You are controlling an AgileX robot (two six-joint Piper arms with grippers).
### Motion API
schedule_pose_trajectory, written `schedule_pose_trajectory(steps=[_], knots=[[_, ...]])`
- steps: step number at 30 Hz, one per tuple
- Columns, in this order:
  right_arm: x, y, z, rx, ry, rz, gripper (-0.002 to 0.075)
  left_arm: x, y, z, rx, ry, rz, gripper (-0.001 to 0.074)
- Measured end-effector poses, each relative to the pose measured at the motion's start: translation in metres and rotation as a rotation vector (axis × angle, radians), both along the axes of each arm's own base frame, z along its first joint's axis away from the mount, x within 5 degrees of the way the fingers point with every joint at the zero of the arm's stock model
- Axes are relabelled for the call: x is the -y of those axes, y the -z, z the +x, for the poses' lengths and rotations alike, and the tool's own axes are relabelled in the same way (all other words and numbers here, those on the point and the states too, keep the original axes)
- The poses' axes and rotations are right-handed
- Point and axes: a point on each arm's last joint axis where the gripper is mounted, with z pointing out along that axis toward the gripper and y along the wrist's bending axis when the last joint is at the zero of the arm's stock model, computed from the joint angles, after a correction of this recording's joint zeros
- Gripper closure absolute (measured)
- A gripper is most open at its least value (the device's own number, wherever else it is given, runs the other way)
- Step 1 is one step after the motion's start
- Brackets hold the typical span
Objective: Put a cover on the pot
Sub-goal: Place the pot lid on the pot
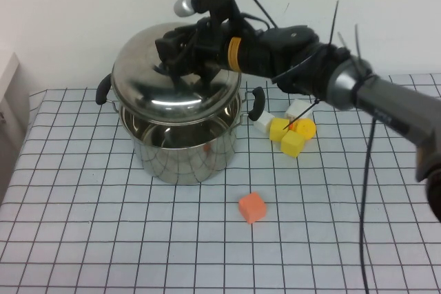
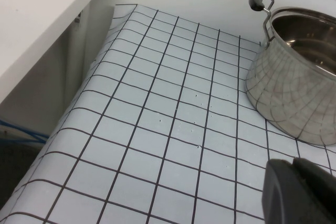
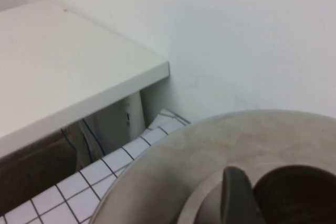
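One arm is doing the work: the right gripper (image 1: 172, 56), reaching in from the right, is clamping the black knob of the domed steel lid (image 1: 176, 77) and holding it tilted over the pot (image 1: 182, 146), with the lid's right edge raised and the interior showing beneath. The pot is standing on the gridded tablecloth (image 1: 103, 225), left of centre. Just beside its right handle, white and yellow blocks (image 1: 289, 134) are clustering; an orange cube (image 1: 252, 207) is lying nearer the front. The left gripper (image 2: 302, 192) is sitting low over the cloth near the pot's left side; its claw is together.
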Motion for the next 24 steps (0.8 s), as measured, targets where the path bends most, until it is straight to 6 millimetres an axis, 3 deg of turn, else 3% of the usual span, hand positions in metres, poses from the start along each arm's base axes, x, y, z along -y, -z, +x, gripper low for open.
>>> schedule_pose_trajectory(steps=[9, 24], knots=[[-0.006, 0.035, 0.014, -0.026, 0.022, -0.027, 0.0376, 0.0, 0.0, 0.0, 0.0, 0.0, 0.0, 0.0738], [-0.006, 0.039, 0.016, -0.026, 0.04, -0.03, 0.0376, 0.0, 0.0, 0.0, 0.0, 0.0, 0.0, 0.0738]])
